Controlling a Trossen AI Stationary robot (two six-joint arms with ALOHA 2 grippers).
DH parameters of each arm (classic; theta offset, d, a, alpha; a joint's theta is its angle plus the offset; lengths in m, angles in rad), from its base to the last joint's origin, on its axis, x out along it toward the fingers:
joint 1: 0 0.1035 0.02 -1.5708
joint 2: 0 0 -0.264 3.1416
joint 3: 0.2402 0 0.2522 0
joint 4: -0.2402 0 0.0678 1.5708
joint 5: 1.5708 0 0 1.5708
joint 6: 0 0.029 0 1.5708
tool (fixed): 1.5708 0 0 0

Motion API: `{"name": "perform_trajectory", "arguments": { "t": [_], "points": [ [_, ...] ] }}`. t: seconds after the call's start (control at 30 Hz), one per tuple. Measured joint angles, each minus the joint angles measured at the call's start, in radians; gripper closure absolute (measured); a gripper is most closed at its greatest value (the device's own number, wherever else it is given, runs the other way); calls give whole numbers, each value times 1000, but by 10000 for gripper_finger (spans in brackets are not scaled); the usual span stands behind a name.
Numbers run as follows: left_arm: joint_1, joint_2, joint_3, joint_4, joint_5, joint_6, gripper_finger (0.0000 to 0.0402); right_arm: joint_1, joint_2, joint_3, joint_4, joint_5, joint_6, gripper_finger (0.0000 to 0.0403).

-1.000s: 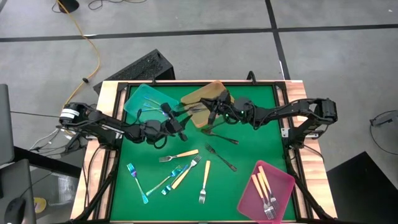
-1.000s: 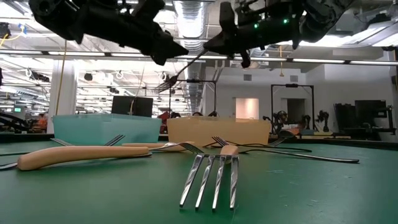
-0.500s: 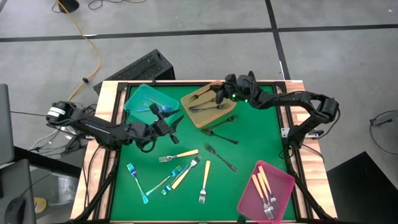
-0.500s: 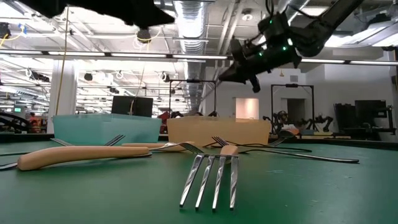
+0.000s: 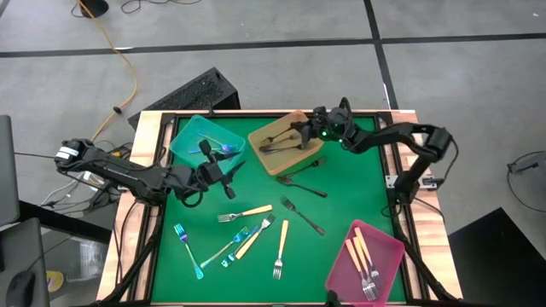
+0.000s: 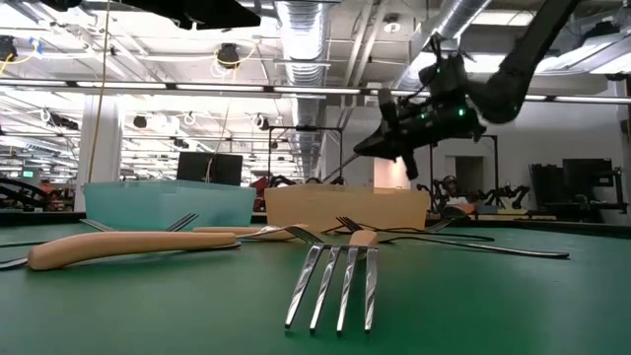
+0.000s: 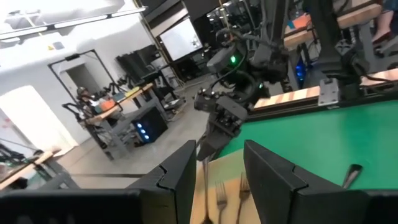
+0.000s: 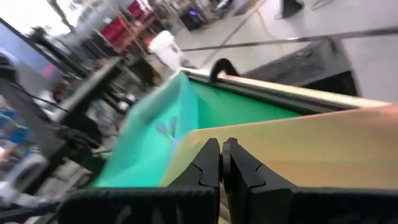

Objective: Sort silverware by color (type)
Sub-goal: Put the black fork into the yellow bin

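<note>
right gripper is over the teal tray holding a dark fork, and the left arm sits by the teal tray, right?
Not quite: the right gripper is over the amber tray, not the teal tray, as the high view shows. It does hold a dark fork, and the left gripper sits by the teal tray.

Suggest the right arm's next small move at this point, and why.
Probably open the right gripper to drop the dark grey fork: its fingers are shut on that fork's handle above the amber tray, where other dark forks already lie. The left gripper waits, open, beside the teal tray.
</note>
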Motion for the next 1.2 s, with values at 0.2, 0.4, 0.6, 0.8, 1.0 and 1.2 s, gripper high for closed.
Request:
{"name": "perform_trajectory", "arguments": {
  "t": [0.2, 0.4, 0.6, 0.8, 1.0, 1.2],
  "points": [
    [0, 0, 0, -12, 1, -3, 279, -7, 142, -2, 149, -32, 63, 379],
    [3, 1, 0, -29, 1, -4, 279, -6, 183, 0, 161, -28, 47, 379],
    [23, 1, 0, -29, 1, -5, 279, -6, 182, 0, 153, -27, 35, 379],
    [35, 1, 0, -36, 9, -24, 279, -6, 183, 0, 144, -24, 33, 357],
    [35, 2, 0, -53, 9, -28, 279, -5, 185, -3, 133, -25, 32, 347],
    [35, 2, 0, -57, 9, -28, 279, -3, 185, -3, 136, -24, 21, 344]
  ]
}}
